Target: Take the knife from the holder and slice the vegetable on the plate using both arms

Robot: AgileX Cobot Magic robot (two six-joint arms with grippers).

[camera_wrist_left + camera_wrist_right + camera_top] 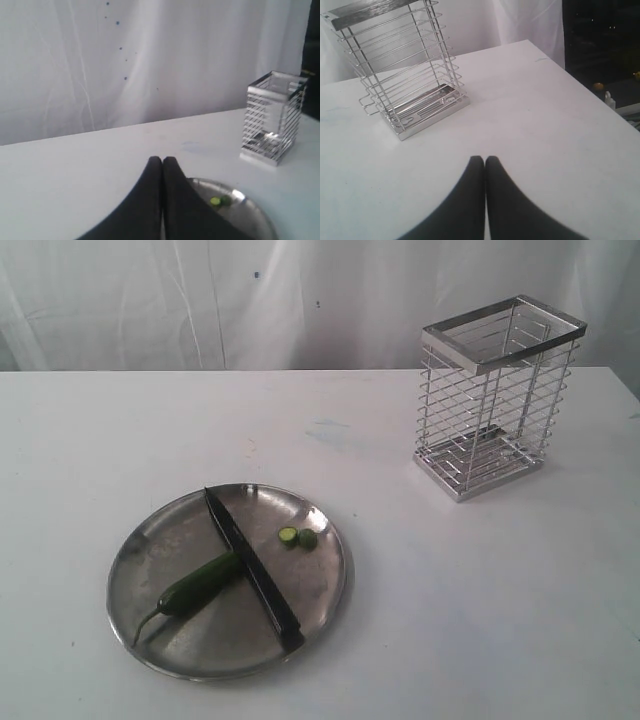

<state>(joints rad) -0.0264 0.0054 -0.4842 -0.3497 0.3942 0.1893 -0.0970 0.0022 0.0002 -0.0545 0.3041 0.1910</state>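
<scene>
The round steel plate lies at the front left of the white table. On it the dark knife rests diagonally across the green chili vegetable, with two cut green slices beside the blade. The wire holder stands at the back right with nothing in it. Neither arm shows in the exterior view. My left gripper is shut and holds nothing, raised over the table near the plate's rim, where the slices show. My right gripper is shut with nothing in it, short of the holder.
A white curtain hangs behind the table. The table's right edge drops to a dark area past the holder. A faint bluish stain marks the tabletop between plate and holder.
</scene>
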